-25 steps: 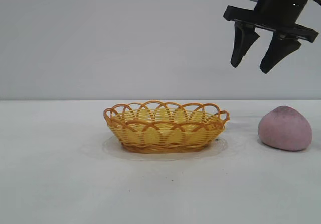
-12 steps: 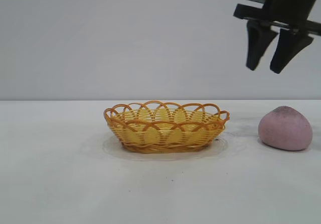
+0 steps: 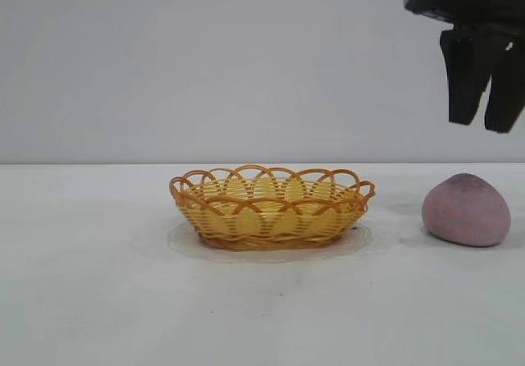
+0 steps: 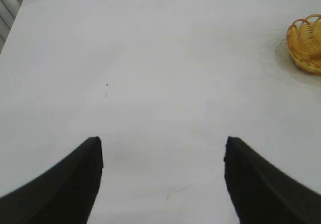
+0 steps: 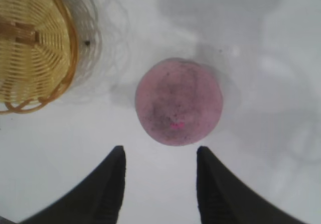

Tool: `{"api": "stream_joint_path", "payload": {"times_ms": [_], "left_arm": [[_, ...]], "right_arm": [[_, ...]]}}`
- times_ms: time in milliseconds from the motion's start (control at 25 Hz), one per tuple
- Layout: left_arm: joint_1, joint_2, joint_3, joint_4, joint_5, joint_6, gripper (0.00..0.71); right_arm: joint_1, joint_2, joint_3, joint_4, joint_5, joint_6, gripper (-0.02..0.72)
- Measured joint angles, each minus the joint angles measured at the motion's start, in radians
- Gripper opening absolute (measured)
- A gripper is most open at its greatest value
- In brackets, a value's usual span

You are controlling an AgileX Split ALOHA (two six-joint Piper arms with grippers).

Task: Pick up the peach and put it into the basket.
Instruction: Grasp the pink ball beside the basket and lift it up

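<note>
1. While the peach (image 3: 466,210) sits untouched on the tabletop (image 3: 98,300), well off to one side of the basket (image 3: 271,206), your grasp has not begun. It rests broad side down, darker tip uppermost.
2. Right claw (image 3: 487,125) hangs high above the peach, apart from it, fingers pointing almost straight down. Its wrist view looks straight down on the peach, with the two fingers (image 5: 108,184) framing the near side of it.
3. Change over the last second: that claw has swung from over the gap between basket and peach to a spot above the peach, and has tipped from a slant to near vertical. Its fingers also stand closer together than they did.
4. Claw state: parted, holding nothing. Judgement: the gap looks narrower than the peach, so you will likely need to widen it before descending.
5. Meaning for the task: approach is lined up; descent, grip, carry and release all remain.
6. Basket holds nothing, standing upright at mid-tabletop.
7. Left claw (image 4: 163,148) is parked over bare tabletop, fingers wide apart and holding nothing, with the basket rim off at the edge of its view.
</note>
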Motion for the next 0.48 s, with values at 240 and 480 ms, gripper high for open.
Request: {"api": "stream_joint_path", "payload": {"times_ms": [240,480], "left_arm": [[0.000,0.000,0.000,0.000,0.000,0.000,0.491],[0.000,0.000,0.000,0.000,0.000,0.000,0.491]], "right_arm": [[0.000,0.048,0.011,0.020,-0.063,0.002,0.337],[0.000,0.134,0.011,0.029,-0.106,0.002,0.279]]}}
